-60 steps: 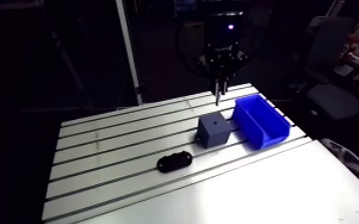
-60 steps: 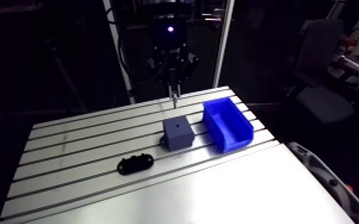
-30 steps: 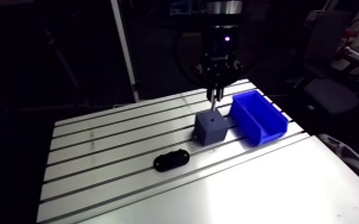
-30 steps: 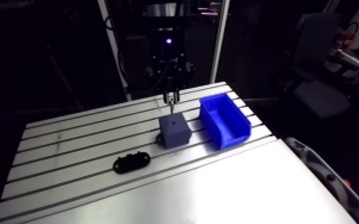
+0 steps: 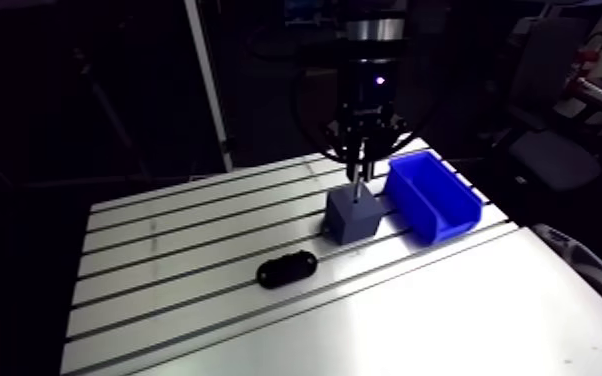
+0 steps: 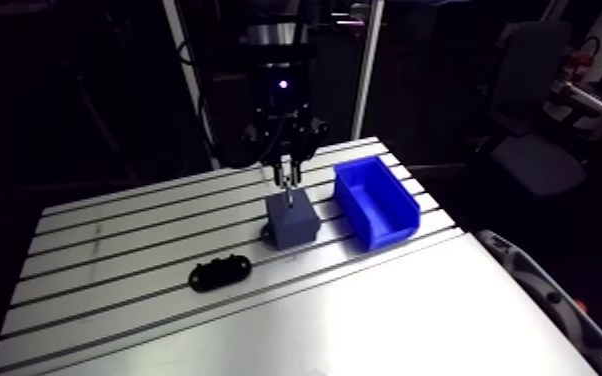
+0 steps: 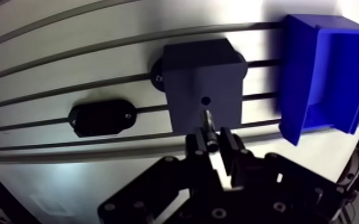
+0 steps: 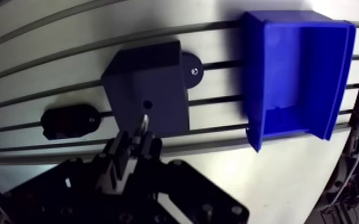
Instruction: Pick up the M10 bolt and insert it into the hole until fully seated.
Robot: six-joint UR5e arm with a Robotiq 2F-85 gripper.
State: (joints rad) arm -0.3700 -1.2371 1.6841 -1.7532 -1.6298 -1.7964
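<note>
Spanning the arm view from the lower left of the frame to right of centre, the slotted counter point(image 5: 185, 260) carried everything the job needed. A blue bin point(image 5: 433, 195) sat right of centre, open side up, and nothing could be made out inside it. Just beside the bin, toward the middle of the frame, stood a grey-blue block point(image 5: 355, 215) with its flat top facing up. The gripper point(image 7: 213, 143) hung straight down over that block from the top centre of the frame. In the wrist view its fingers were clamped on a bolt point(image 7: 207, 120), with only the shiny lower shank showing past the fingertips. A black oval part point(image 5: 287, 269) lay on the counter to the lower left of the block, well apart from it and seemingly no part of the work. Smallest of all, the hole point(image 7: 205, 100) showed as a dark dot in the block's top face, just ahead of the bolt's tip in the wrist view. The bolt's long axis ran upright, in line with the gripper, so the hole lay below and a shade ahead of the tip. Whether the tip touched the block could not be told. By my reading, the bolt was not yet seated, and the next move called for a slight shift ahead to centre it, then a straight push down.
</note>
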